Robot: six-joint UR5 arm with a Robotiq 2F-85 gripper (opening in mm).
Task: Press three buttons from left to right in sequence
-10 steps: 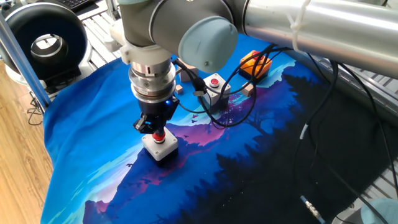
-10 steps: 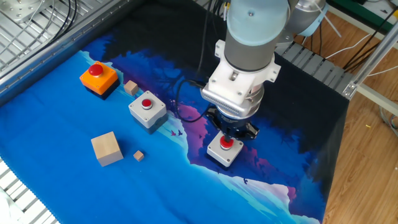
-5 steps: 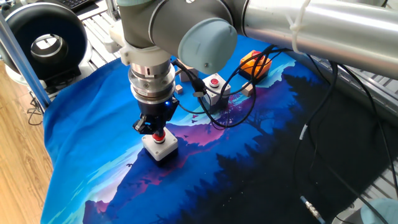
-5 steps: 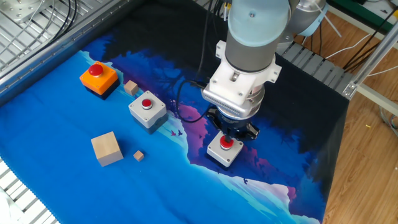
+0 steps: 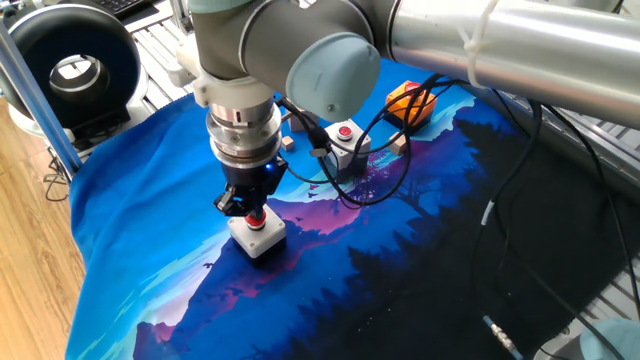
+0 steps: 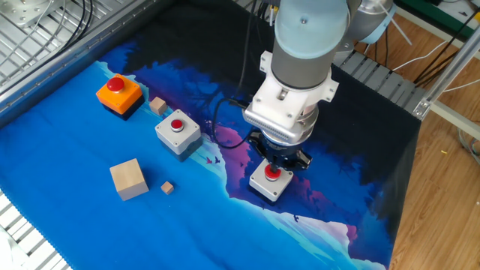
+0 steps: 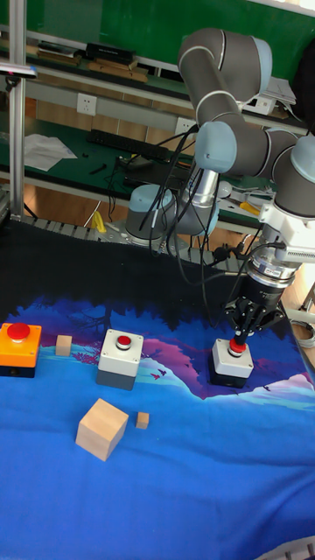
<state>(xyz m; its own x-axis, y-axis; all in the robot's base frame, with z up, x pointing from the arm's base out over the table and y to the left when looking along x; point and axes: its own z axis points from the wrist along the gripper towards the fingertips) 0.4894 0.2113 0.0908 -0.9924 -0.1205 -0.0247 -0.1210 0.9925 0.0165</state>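
Note:
Three button boxes with round red tops stand in a row on the blue printed cloth. In the tall fixed view the orange one (image 7: 19, 347) is at the left, a grey one (image 7: 119, 357) in the middle, and another grey one (image 7: 233, 363) at the right. My gripper (image 7: 236, 338) points straight down onto the right grey box (image 6: 270, 182), its fingers shut into one tip that touches the red cap. The other fixed view shows the orange box (image 6: 118, 93) and the middle grey box (image 6: 178, 133) untouched. The gripper (image 5: 255, 212) hides only a small part of the cap of the box (image 5: 258, 236) below it.
A large tan wooden cube (image 6: 127, 179) and two small ones (image 6: 167, 187) (image 6: 157, 106) lie near the left and middle boxes. Black cables (image 5: 380, 160) hang from the arm over the middle box. A black round device (image 5: 72, 70) sits off the cloth's corner.

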